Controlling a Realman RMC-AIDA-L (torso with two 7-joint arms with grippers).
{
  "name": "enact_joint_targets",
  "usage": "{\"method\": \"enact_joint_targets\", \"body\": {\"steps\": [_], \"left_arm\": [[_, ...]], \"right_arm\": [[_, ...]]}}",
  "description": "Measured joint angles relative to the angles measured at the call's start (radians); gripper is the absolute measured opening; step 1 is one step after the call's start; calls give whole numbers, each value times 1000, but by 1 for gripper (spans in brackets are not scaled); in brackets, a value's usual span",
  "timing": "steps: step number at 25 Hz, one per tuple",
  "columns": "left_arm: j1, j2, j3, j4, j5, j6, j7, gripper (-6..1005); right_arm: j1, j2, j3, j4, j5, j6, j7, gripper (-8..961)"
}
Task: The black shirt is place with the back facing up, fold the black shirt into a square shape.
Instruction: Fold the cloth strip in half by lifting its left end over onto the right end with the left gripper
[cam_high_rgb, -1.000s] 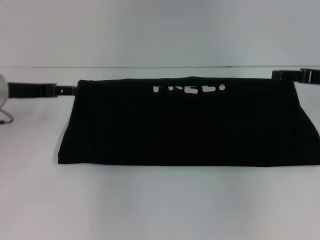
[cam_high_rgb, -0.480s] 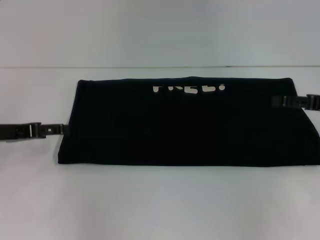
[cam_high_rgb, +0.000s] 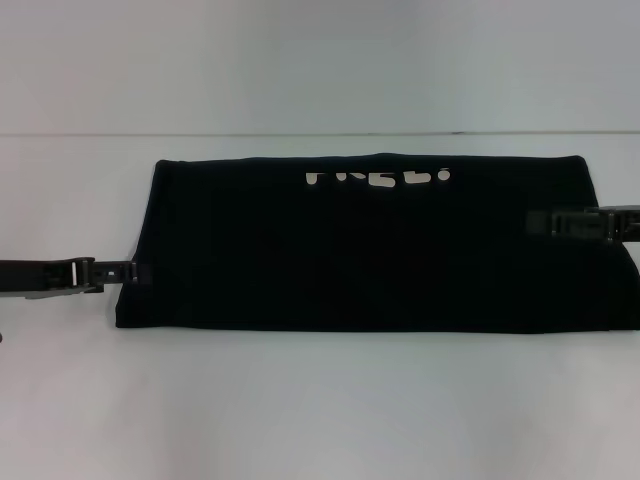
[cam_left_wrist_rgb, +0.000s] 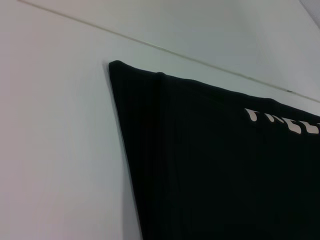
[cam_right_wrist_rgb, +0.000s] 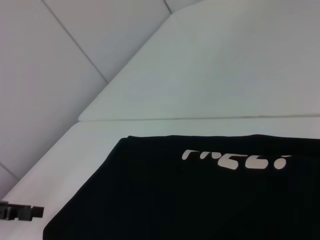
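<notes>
From my head camera, a white table (cam_high_rgb: 320, 400) fills the scene, and the black shirt (cam_high_rgb: 370, 250) lies flat across its middle, already folded into a long band running side to side. A broken row of white lettering (cam_high_rgb: 378, 178) shows along the far edge of the band, a little right of centre.

At the far left, my left pincer (cam_high_rgb: 135, 272) reaches in from the edge of the picture, low over the table. Its tip sits right at the shirt's left edge, near the close left corner; I cannot tell whether it touches the cloth, nor whether its fingers are spread or pressed together.

At the far right, my right pincer (cam_high_rgb: 535, 222) comes in from the right edge and lies over the shirt's right end, about midway between the far and near edges. It is dark against dark cloth, so I cannot tell whether it is spread or closed.

The left wrist camera shows none of my own fingers. It shows the shirt's (cam_left_wrist_rgb: 225, 170) far left corner, a soft ridge in the cloth just beside that corner, and the start of the lettering (cam_left_wrist_rgb: 285, 122).

The right wrist camera looks along the band from the other end. It shows the shirt (cam_right_wrist_rgb: 200, 200), the lettering (cam_right_wrist_rgb: 237, 160), and, right by the cloth's far end, the small tip of my left pincer (cam_right_wrist_rgb: 22, 212).
</notes>
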Motion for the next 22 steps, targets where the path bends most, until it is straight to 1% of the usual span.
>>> {"method": "enact_joint_targets", "body": {"steps": [7,10,15,22], "left_arm": [[-12,-7,4,-22,24,-5,1,938],[-14,-7,10,-35,26,-9,4,939],[-14,-9,27,-36,37,-24,5,939],[-14,-11,29,-39,51,-41,6,939]], "right_arm": [[3,2,1,7,1,-7,-39,748],[3,3,1,5,1,-10,-40,827],[4,8,3,-2,2,-2,-40,907],[4,9,8,-3,2,1,-40,905]]}}
